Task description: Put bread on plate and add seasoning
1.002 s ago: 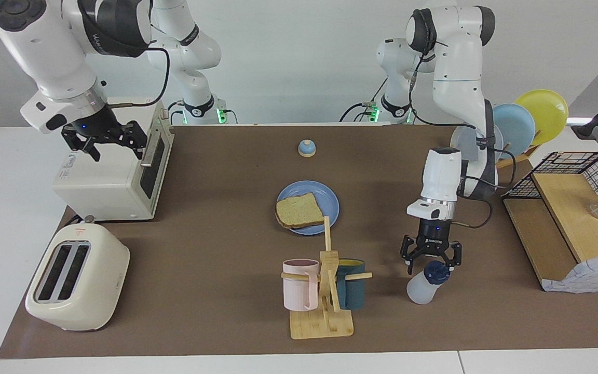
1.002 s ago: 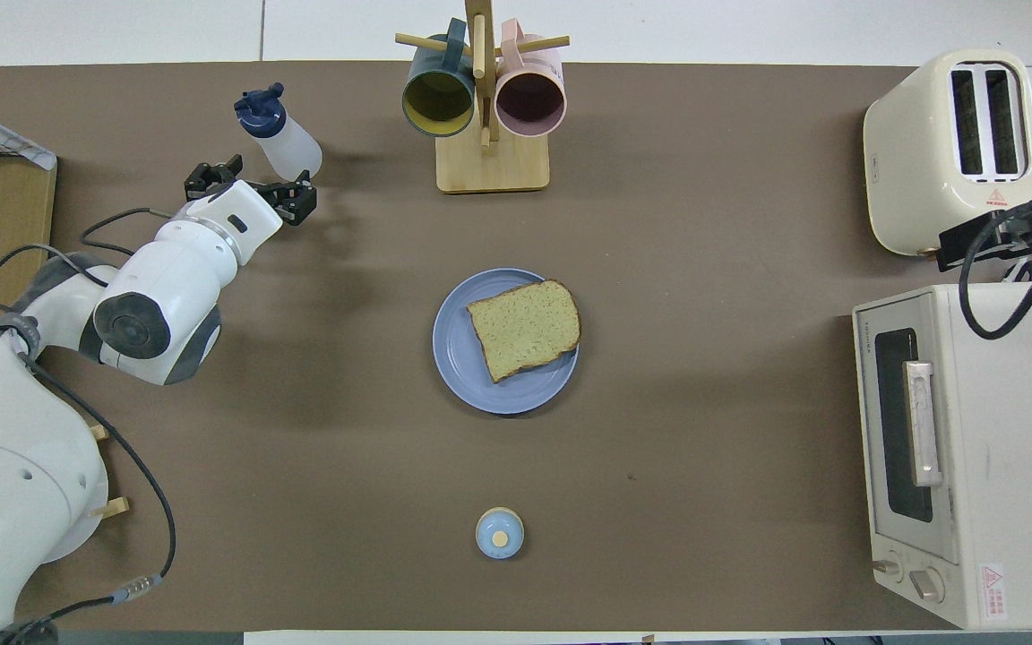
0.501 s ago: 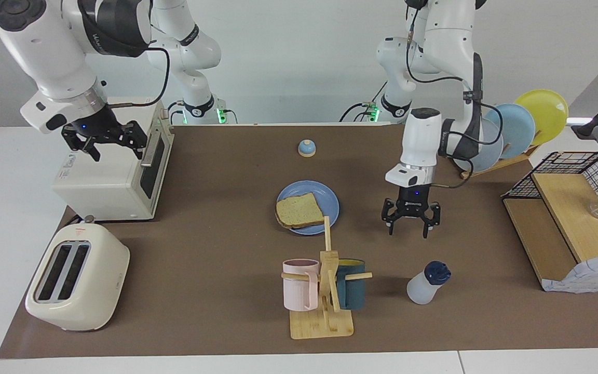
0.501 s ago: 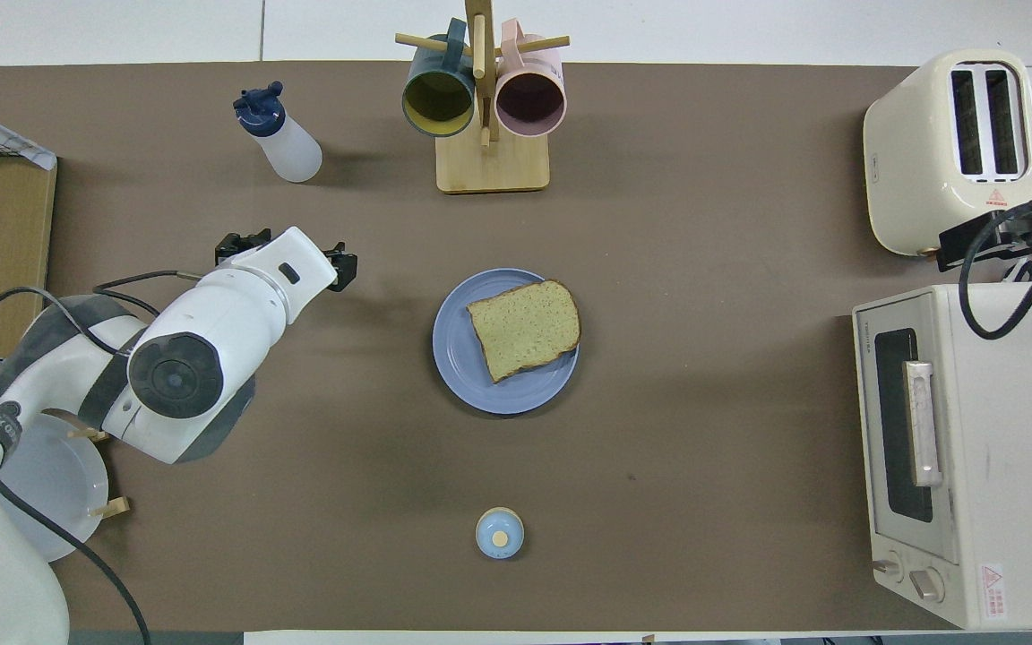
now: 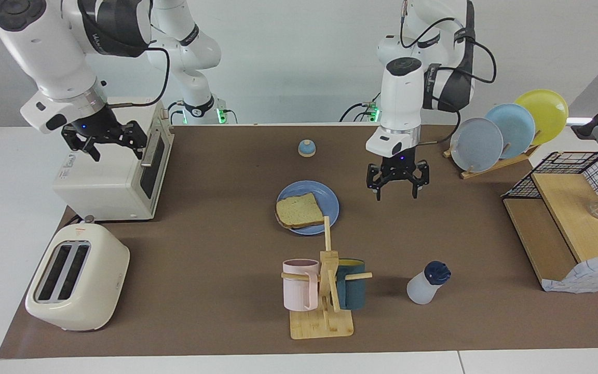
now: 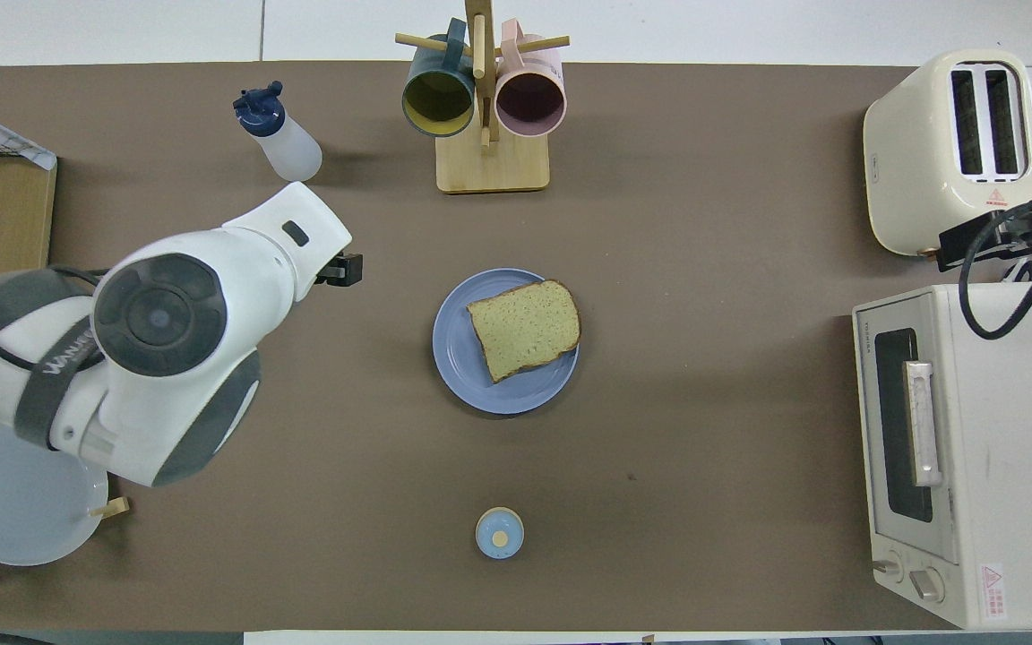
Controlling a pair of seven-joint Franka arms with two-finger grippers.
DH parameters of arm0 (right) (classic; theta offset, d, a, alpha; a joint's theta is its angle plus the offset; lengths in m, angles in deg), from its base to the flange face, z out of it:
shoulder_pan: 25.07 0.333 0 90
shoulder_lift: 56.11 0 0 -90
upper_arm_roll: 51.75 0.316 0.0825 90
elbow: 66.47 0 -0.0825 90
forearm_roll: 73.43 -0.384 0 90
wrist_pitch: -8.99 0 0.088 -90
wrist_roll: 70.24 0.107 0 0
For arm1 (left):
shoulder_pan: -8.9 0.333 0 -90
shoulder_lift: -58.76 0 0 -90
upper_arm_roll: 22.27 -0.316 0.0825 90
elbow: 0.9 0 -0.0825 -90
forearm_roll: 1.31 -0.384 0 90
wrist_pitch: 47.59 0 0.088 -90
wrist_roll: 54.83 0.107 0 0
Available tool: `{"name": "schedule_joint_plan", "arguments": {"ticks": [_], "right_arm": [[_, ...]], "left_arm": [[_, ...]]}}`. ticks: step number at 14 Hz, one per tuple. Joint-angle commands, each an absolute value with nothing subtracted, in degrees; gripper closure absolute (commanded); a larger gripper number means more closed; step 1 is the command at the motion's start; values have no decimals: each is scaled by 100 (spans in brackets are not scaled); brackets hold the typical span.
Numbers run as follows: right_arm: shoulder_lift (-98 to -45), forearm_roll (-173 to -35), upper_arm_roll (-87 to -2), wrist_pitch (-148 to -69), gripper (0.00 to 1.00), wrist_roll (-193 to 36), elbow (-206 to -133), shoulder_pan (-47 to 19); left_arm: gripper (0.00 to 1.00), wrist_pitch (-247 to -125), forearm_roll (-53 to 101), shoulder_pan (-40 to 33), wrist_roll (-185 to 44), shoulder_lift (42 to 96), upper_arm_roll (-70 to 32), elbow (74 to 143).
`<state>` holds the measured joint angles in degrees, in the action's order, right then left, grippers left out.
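Bread plated; bottle set down, both grippers empty.

Bread (image 5: 299, 210) lies on the plate (image 5: 330, 200). Bottle (image 5: 426, 283) stands upright, farther from the robots than the plate, toward the left arm's end. Left gripper (image 5: 397, 186) hangs spread beside the plate; right gripper (image 5: 106, 143), spread, waits over the oven (image 5: 107, 182). If more seasoning is judged needed, the bottle is best gripped mid-body, below the cap.

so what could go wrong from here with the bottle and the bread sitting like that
1. The bottle stands upright on the mat beside the mug rack; it may tip over, or a regrasp could knock the mugs.
2. The bread overhangs the plate rim, so a nudge might slide it off.
3. The left gripper hangs open over bare mat, holding nothing; whether seasoning was added cannot be told.
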<state>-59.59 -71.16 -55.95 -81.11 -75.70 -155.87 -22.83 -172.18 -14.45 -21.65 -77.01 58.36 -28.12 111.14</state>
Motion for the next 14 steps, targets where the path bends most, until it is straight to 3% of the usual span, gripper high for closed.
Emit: {"name": "schedule_joint_plan", "arguments": {"ticks": [1,3,6,14], "right_arm": [[-5936,-7141,-5561,-8040,0,-7525,-15594,-2331],[-5936,-7141,-5561,-8040,0,-7525,-15594,-2331],[-5936,-7141,-5561,-8040,0,-7525,-15594,-2331],[-5936,-7141,-5561,-8040,0,-7525,-15594,-2331]], "left_arm": [[0,-15461,-599,-1837,-6393,5902,-2983,9671],[0,-14772,-518,-1327,-5680,5833,-2983,9307],[0,-14445,-456,-825,-5105,5411,-3036,9384],[0,-14426,-509,-508,-5157,4980,-2983,9482]]}}
